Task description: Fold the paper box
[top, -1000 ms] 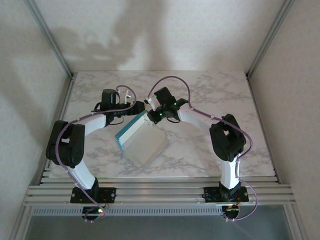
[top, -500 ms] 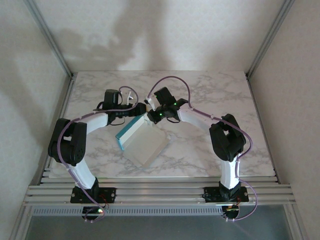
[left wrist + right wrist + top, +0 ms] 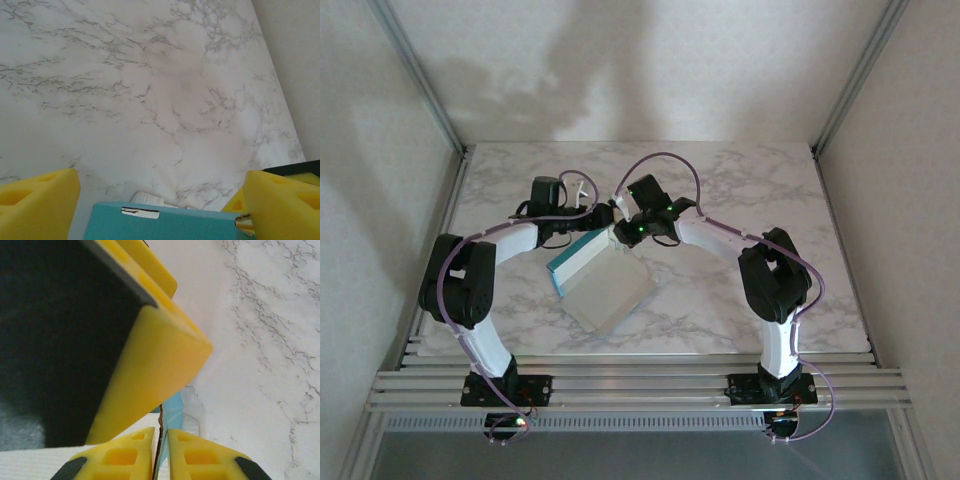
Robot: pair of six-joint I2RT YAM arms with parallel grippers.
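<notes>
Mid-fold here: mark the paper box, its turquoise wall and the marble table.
paper box (image 3: 612, 292): top external view, on its pale upper face.
turquoise wall (image 3: 165, 227): left wrist view, middle of the wall.
marble table (image 3: 740, 180): top external view, bare far-right patch.

My overhead camera sits above and behind the arm bases, well back, looking down on the whole white marble-patterned table (image 3: 750, 190). The left wrist camera rides low and close, facing out across it between the yellow foam fingers of the left gripper (image 3: 161, 187). The right wrist camera looks down the right gripper (image 3: 160, 432) at very close range. All three catch the turquoise edge of the thin-card paper box (image 3: 608, 290).
</notes>
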